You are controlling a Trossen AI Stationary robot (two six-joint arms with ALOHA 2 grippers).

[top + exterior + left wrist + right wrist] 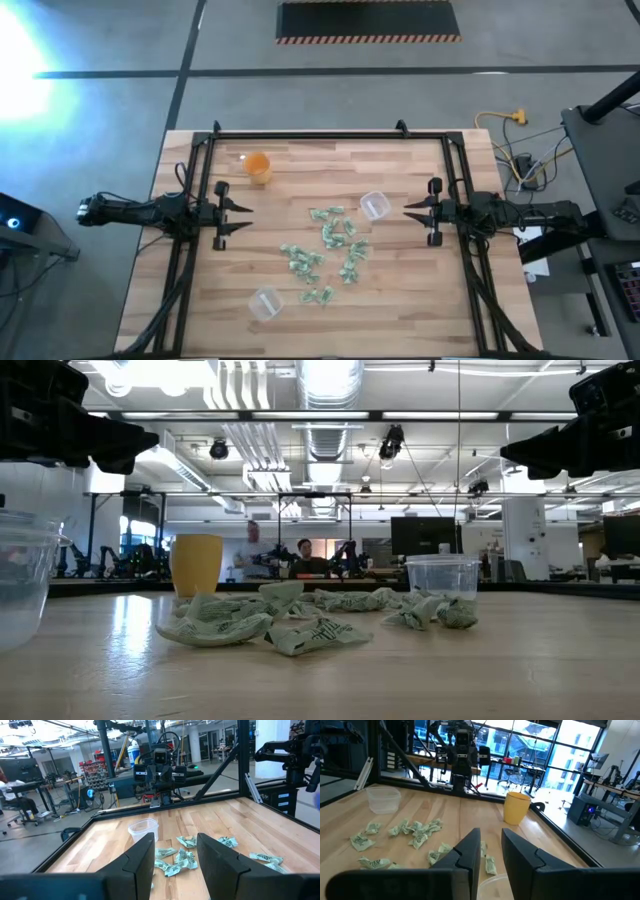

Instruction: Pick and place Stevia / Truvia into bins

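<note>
L gripper (245, 218) open, R gripper (408, 212) narrower, sachets (328, 250) between

Wooden table (200, 300): sachets (330, 250), 2 clear cups (374, 206), orange cup (258, 167).

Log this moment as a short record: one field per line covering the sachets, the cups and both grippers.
sachets: pale green and white sachets scattered loose on the table middle, none seen in a cup
clear cups: one clear cup near the right arm, another clear cup toward the front edge
orange cup: orange cup upright, back left, apart from the pile
left gripper: left gripper at the left edge, open, empty
right gripper: right gripper at the right edge, open, narrower gap, empty
</note>
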